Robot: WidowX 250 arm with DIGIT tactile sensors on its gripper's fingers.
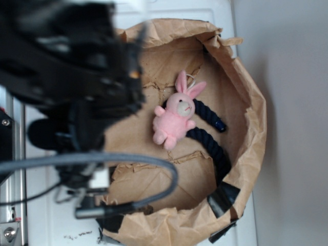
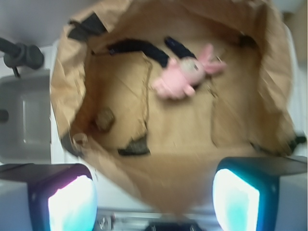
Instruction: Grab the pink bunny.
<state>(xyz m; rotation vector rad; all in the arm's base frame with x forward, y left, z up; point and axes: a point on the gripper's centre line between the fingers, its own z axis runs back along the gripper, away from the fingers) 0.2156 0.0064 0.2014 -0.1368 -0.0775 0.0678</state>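
Bunny (image 1: 175, 115) is seen lying on the floor of the brown paper bag (image 1: 253, 128), ears pointing toward the bag's far rim in the exterior view, its back resting against the navy rope (image 1: 212, 146) that curves behind and beside it. Nothing is held by the gripper (image 2: 154, 197): in the wrist view the two fingers (image 2: 72, 202) are spread wide at the bottom corners, with the bag's near rim visible between them. Bunny is located well ahead of the gripper and above its centreline in that view, slightly right of middle, no contact. In the exterior view the arm (image 1: 66, 77) is blurred and sits over the bag's left edge, bunny off to its right and apart from it. Black tape (image 1: 223, 197) is seen on the bag's rim.
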